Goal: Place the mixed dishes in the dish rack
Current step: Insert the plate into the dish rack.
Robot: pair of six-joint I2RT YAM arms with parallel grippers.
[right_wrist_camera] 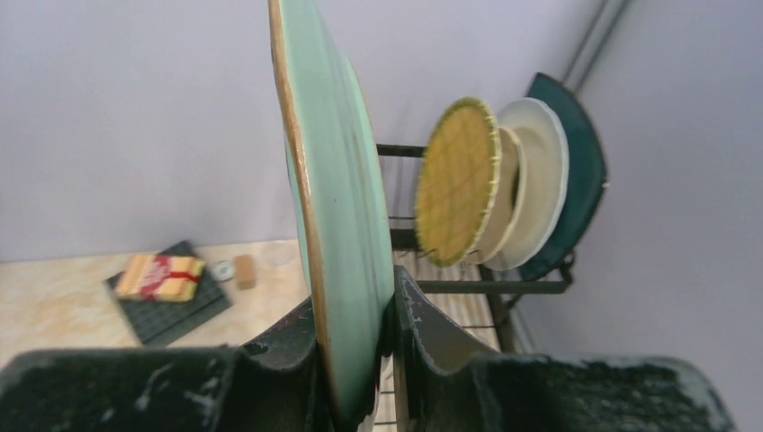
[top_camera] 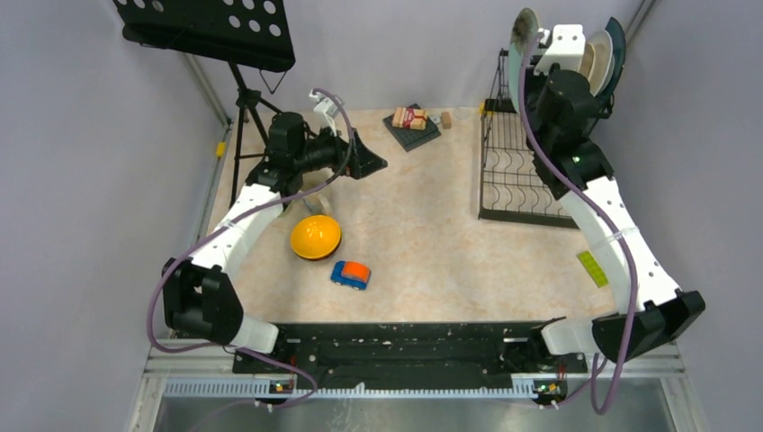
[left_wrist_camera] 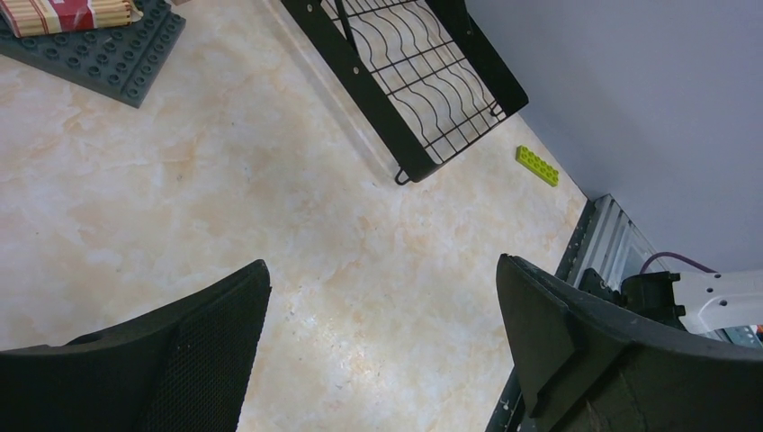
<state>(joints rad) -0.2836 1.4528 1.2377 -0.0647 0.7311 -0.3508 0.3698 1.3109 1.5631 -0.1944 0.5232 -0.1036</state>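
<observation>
My right gripper (right_wrist_camera: 355, 310) is shut on the lower edge of a mint-green round plate (right_wrist_camera: 337, 198) and holds it upright, high over the back of the black wire dish rack (top_camera: 513, 180). In the top view the plate (top_camera: 520, 38) stands left of that gripper (top_camera: 534, 67). A yellowish plate (right_wrist_camera: 457, 180), a cream plate (right_wrist_camera: 543, 175) and a dark teal plate (right_wrist_camera: 587, 171) stand on edge in the rack's raised tier. An orange-yellow bowl (top_camera: 315, 237) stands upright on the table. My left gripper (top_camera: 367, 162) is open and empty over bare table (left_wrist_camera: 382, 265). No mugs are clearly visible.
A blue-and-orange toy car (top_camera: 350, 274) lies near the bowl. A packet on a dark mat (top_camera: 411, 121) sits at the back. A music stand (top_camera: 207, 27) stands back left. A lime brick (top_camera: 592, 268) lies front right. A pale object (top_camera: 317, 203) is partly hidden under the left arm.
</observation>
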